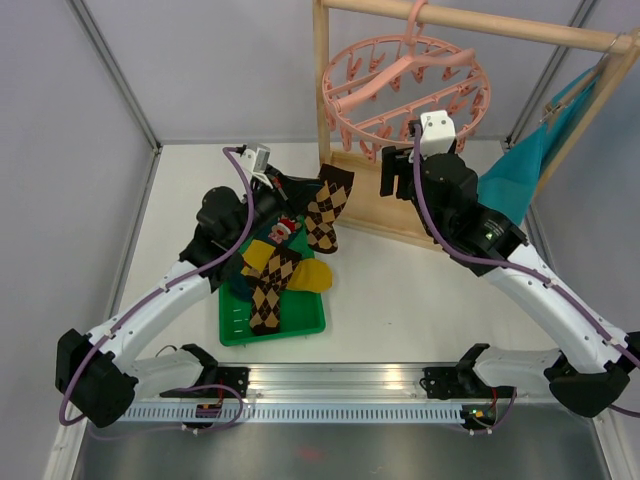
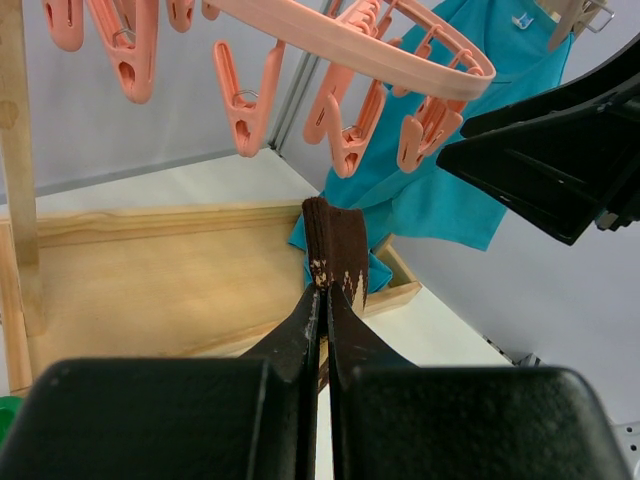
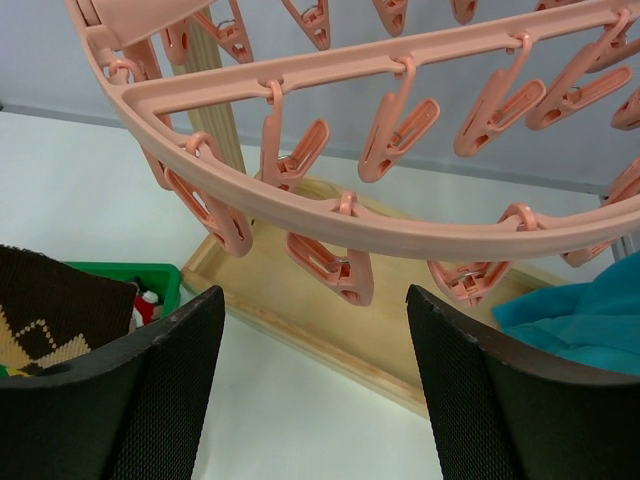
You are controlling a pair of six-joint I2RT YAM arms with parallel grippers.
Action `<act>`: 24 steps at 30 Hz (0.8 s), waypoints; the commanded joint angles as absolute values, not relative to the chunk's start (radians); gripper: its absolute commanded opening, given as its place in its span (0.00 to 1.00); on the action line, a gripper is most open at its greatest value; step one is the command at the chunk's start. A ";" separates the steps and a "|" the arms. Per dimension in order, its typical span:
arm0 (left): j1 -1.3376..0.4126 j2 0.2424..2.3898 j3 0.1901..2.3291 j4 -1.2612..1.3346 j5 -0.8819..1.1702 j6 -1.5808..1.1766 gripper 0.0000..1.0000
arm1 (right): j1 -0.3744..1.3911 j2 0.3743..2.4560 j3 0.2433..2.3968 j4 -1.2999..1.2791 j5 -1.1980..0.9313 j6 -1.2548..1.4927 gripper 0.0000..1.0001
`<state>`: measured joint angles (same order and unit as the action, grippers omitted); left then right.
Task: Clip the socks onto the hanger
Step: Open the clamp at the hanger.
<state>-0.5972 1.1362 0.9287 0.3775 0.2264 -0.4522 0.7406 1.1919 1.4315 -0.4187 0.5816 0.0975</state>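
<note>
My left gripper is shut on the cuff of a brown-and-tan argyle sock, held up beside the wooden rack. In the left wrist view the dark cuff sticks up from the closed gripper, below the pink clips. The round pink hanger hangs from the rack's top bar. My right gripper is open and empty under its near rim. In the right wrist view a pink clip hangs just above the gap of the right gripper. More socks lie in the green tray: argyle, mustard, teal with a red figure.
The wooden rack has a left post and a flat base under the hanger. A large teal cloth hangs at the rack's right end, behind my right arm. White walls enclose the table on both sides.
</note>
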 commanded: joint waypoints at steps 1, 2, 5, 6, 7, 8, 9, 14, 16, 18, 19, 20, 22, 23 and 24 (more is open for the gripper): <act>-0.601 1.127 0.933 0.439 0.230 -0.443 0.02 | 0.742 1.207 1.460 -0.393 0.624 0.069 0.80; -0.601 1.129 0.933 0.440 0.230 -0.443 0.02 | 0.744 1.209 1.459 -0.390 0.624 0.068 0.80; -0.601 1.135 0.936 0.439 0.232 -0.445 0.02 | 0.742 1.210 1.451 -0.374 0.637 0.061 0.79; -0.601 1.137 0.937 0.440 0.236 -0.445 0.02 | 0.742 1.207 1.448 -0.367 0.644 0.057 0.79; -0.601 1.138 0.937 0.440 0.236 -0.445 0.02 | 0.744 1.206 1.442 -0.354 0.644 0.054 0.79; -0.601 1.140 0.939 0.442 0.238 -0.446 0.02 | 0.744 1.206 1.440 -0.350 0.647 0.054 0.79; -0.601 1.143 0.940 0.442 0.238 -0.446 0.02 | 0.744 1.210 1.440 -0.347 0.653 0.051 0.79; -0.601 1.149 0.948 0.439 0.241 -0.445 0.02 | 0.744 1.233 1.440 -0.330 0.664 0.035 0.79; -0.601 1.154 0.951 0.436 0.241 -0.443 0.02 | 0.742 1.236 1.442 -0.324 0.666 0.034 0.79; -0.601 1.157 0.957 0.431 0.244 -0.443 0.02 | 0.742 1.242 1.445 -0.319 0.667 0.029 0.79; -0.601 1.158 0.959 0.430 0.244 -0.443 0.02 | 0.744 1.246 1.447 -0.322 0.667 0.028 0.79; -0.601 1.157 0.960 0.430 0.244 -0.443 0.02 | 0.744 1.247 1.447 -0.321 0.667 0.025 0.79; -0.601 1.157 0.962 0.428 0.244 -0.442 0.02 | 0.744 1.250 1.448 -0.319 0.673 0.021 0.79; -0.601 1.157 0.963 0.426 0.244 -0.442 0.02 | 0.742 1.255 1.448 -0.322 0.675 0.021 0.78; -0.601 1.157 0.963 0.426 0.244 -0.442 0.02 | 0.744 1.255 1.448 -0.319 0.675 0.021 0.79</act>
<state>-0.5972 1.1580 0.9291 0.3771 0.2283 -0.4522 0.7406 1.2499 1.4315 -0.3511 0.6476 0.0399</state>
